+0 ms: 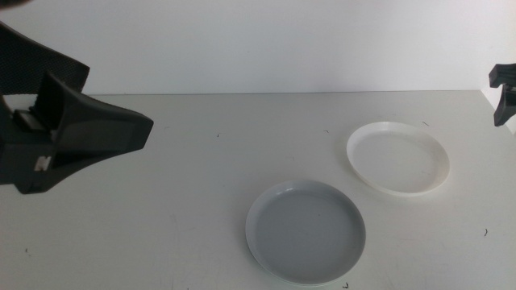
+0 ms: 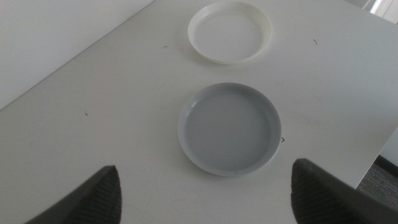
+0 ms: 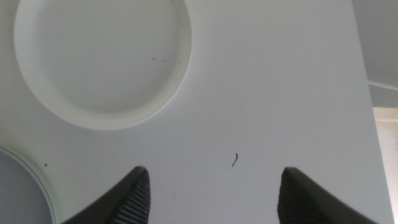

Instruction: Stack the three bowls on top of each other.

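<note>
Two bowls lie apart on the white table, both upright and empty. The grey bowl (image 1: pixel 305 232) is near the front edge and the white bowl (image 1: pixel 397 157) is further back to its right. My left gripper (image 2: pixel 205 193) hovers high, open and holding nothing, with the grey bowl (image 2: pixel 229 128) ahead of its jaws and the white bowl (image 2: pixel 230 31) beyond. My right gripper (image 3: pixel 211 193) is also open and empty, above bare table beside the white bowl (image 3: pixel 102 59). A sliver of the grey bowl (image 3: pixel 22 186) shows at that view's edge.
The left arm (image 1: pixel 81 129) fills the left side of the middle view, raised over the table. The right arm (image 1: pixel 504 93) shows only at the far right edge. The table's right edge (image 3: pixel 367 93) runs close to the right gripper. A white wall stands behind the table.
</note>
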You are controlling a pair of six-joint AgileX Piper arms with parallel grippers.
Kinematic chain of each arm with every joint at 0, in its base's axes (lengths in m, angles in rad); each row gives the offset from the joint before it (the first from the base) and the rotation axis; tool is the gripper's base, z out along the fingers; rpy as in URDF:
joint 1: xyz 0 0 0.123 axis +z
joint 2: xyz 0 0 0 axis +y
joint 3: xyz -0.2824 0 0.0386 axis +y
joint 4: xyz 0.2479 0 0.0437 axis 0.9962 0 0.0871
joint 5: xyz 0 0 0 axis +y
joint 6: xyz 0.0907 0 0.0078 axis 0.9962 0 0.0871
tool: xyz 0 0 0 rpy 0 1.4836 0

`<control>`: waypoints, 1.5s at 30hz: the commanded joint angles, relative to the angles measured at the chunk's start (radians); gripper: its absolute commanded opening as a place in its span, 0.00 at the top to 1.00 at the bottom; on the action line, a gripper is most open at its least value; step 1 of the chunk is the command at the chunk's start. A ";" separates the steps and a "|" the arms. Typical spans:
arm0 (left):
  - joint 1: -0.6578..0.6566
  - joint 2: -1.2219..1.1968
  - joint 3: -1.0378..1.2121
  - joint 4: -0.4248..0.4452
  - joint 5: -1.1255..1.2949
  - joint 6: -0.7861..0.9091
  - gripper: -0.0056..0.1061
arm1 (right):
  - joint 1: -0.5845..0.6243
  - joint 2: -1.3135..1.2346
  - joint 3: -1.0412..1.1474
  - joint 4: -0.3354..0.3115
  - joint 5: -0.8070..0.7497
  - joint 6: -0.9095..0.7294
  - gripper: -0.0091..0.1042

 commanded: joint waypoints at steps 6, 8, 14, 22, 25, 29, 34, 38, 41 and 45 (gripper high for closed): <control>-0.002 -0.006 -0.029 -0.013 -0.061 -0.008 0.01 | -0.001 0.128 -0.161 0.011 -0.026 0.000 0.46; -0.002 -0.006 -0.029 -0.013 -0.061 -0.008 0.01 | -0.001 0.162 -0.184 0.012 -0.034 0.001 0.46; -0.002 -0.006 -0.029 -0.013 -0.061 -0.008 0.01 | -0.001 0.269 -0.236 0.012 -0.078 0.000 0.46; -0.002 -0.006 -0.029 -0.013 -0.061 -0.008 0.01 | -0.010 0.415 -0.268 0.013 -0.174 0.000 0.46; -0.002 -0.006 -0.029 -0.013 -0.061 -0.008 0.01 | -0.015 0.451 -0.268 0.013 -0.192 0.001 0.46; -0.002 -0.006 -0.029 -0.013 -0.061 -0.008 0.01 | -0.018 0.490 -0.268 0.013 -0.215 -0.002 0.46; -0.002 -0.006 -0.029 -0.013 -0.061 -0.008 0.01 | -0.018 0.536 -0.268 0.014 -0.237 -0.002 0.48; -0.002 -0.006 -0.029 -0.013 -0.061 -0.008 0.01 | -0.018 0.561 -0.268 0.021 -0.244 -0.002 0.53; -0.002 -0.006 -0.029 -0.013 -0.061 -0.008 0.01 | -0.018 0.570 -0.268 0.021 -0.256 -0.002 0.59; -0.002 -0.006 -0.029 -0.013 -0.061 -0.008 0.01 | -0.018 0.579 -0.268 0.021 -0.271 -0.002 0.68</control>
